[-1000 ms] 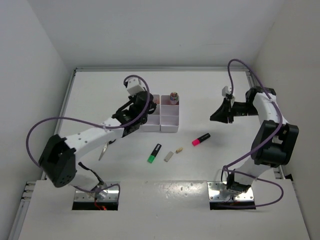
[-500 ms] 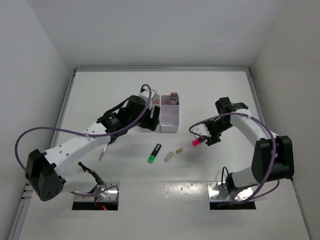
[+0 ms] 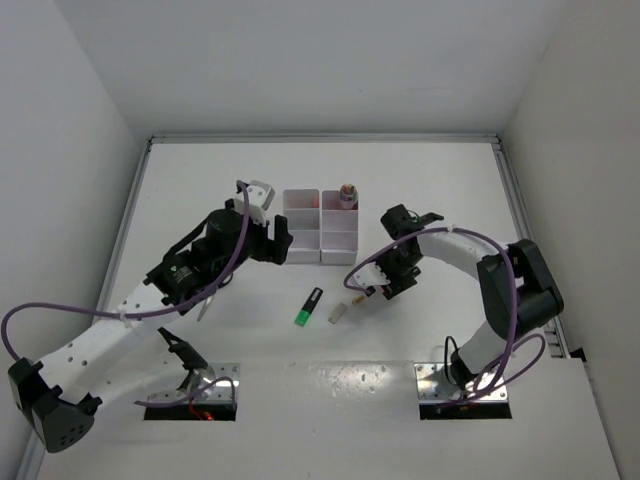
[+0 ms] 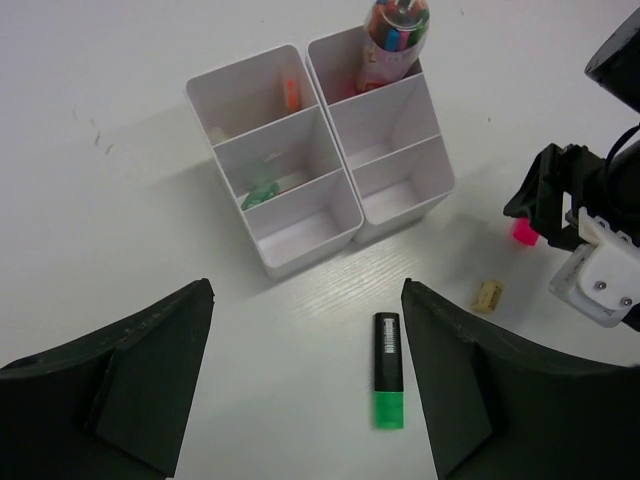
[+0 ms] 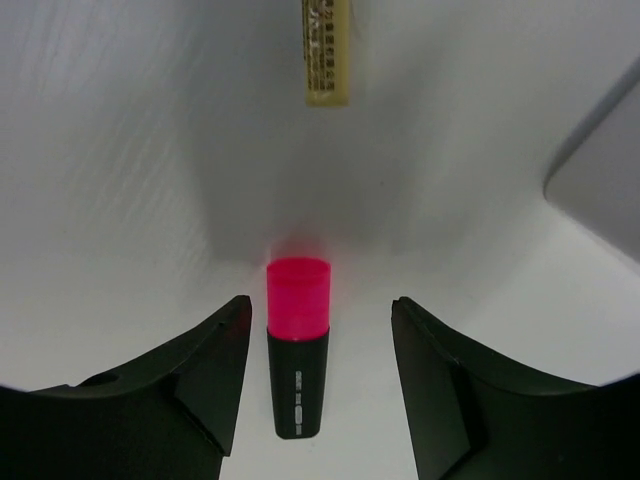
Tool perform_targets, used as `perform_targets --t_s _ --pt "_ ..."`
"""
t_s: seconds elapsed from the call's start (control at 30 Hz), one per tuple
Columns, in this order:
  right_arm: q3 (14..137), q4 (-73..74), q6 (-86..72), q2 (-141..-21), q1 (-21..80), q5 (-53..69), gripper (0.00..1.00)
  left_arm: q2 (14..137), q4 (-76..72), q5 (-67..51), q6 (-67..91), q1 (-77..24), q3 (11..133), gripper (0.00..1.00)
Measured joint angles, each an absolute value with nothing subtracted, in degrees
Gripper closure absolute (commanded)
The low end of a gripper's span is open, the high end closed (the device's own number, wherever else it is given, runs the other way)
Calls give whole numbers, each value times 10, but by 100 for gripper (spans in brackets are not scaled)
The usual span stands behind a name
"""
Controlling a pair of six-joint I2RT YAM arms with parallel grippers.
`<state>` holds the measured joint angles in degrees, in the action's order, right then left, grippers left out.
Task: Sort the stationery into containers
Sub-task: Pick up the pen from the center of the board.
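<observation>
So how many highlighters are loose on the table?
2. The green highlighter lies in front of the organiser; the pink highlighter lies between the right hand's open fingers. An arm could hide others.

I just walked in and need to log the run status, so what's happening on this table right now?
Two robot arms are sorting stationery into a white organiser. The right tool is open and straddles the pink highlighter lying on the table, not yet closed on it. The left tool, also open and empty, hovers near the organiser. The green highlighter and a beige eraser lie loose on the table; some compartments already hold items.
</observation>
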<state>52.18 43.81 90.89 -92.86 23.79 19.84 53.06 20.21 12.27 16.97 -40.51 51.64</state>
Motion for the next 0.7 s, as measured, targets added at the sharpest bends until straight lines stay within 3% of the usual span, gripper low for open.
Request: perform_targets --t_s 0.6,0.7 --pt "514 407 831 -977 318 74 47 476 200 134 155 -404 478 18" --pt "511 406 822 -977 324 61 55 475 200 134 155 -404 478 18"
